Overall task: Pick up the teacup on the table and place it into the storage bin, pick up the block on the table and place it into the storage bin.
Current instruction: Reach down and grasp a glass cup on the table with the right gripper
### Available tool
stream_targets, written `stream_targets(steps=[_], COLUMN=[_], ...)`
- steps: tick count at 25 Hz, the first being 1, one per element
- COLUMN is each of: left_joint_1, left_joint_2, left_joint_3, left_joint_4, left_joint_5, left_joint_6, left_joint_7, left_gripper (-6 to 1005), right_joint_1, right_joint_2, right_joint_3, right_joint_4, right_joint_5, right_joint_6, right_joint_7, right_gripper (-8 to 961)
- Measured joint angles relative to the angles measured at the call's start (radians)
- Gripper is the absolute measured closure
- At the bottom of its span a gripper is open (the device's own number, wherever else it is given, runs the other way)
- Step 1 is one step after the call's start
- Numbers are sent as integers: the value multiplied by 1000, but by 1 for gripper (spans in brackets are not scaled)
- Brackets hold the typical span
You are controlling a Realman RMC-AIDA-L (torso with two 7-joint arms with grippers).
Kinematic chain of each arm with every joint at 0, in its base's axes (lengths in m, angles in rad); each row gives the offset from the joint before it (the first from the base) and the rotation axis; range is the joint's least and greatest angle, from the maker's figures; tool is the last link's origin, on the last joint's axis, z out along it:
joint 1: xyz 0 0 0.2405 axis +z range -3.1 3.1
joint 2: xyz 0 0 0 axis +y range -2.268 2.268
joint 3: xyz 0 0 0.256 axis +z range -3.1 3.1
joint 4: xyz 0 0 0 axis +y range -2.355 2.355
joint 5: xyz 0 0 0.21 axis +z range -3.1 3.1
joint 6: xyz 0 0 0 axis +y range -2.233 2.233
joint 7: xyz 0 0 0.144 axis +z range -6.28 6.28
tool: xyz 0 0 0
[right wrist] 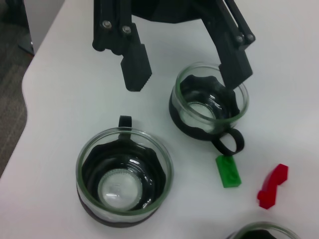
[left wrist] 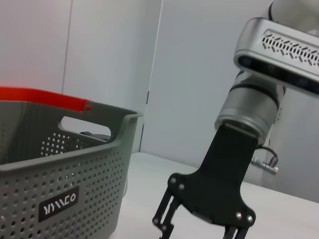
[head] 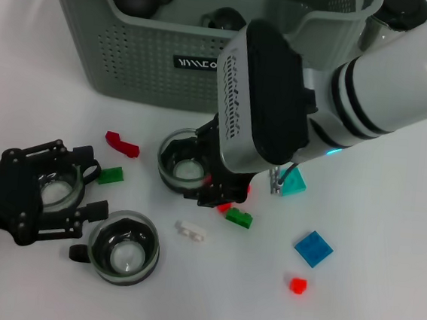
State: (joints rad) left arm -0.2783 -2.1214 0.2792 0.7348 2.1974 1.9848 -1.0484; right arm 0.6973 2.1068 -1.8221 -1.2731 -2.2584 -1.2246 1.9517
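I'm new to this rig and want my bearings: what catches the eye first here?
The right gripper hangs low by a glass teacup in the middle, just before the grey-green storage bin. At the left, the open left gripper sits at a second teacup, with a third teacup beside it and small coloured blocks scattered about.

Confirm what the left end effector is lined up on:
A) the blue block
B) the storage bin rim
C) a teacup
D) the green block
C: in the right wrist view the left end effector is open, with its fingers spread across one side of the teacup rim. The green block lies untouched beside it.
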Motion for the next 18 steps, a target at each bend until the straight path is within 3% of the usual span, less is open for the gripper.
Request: stream_targets(steps=[11, 18], left_joint_1=[-6, -8], left_joint_2=[0, 0], left_joint_3=[0, 0], left_joint_4=[-2, -2], left_joint_5=[-2, -2], left_joint_6=[-1, -2], left_joint_7=[-3, -3], left_gripper=[155, 156], right_joint_1=[75, 100], right_joint_2=[4, -3], right_joint_3=[-41, -41], right_joint_4=[203, 214], right_joint_5=[36, 20], right_joint_6=[101, 30], right_joint_7=[-18, 28], right_gripper=[371, 400])
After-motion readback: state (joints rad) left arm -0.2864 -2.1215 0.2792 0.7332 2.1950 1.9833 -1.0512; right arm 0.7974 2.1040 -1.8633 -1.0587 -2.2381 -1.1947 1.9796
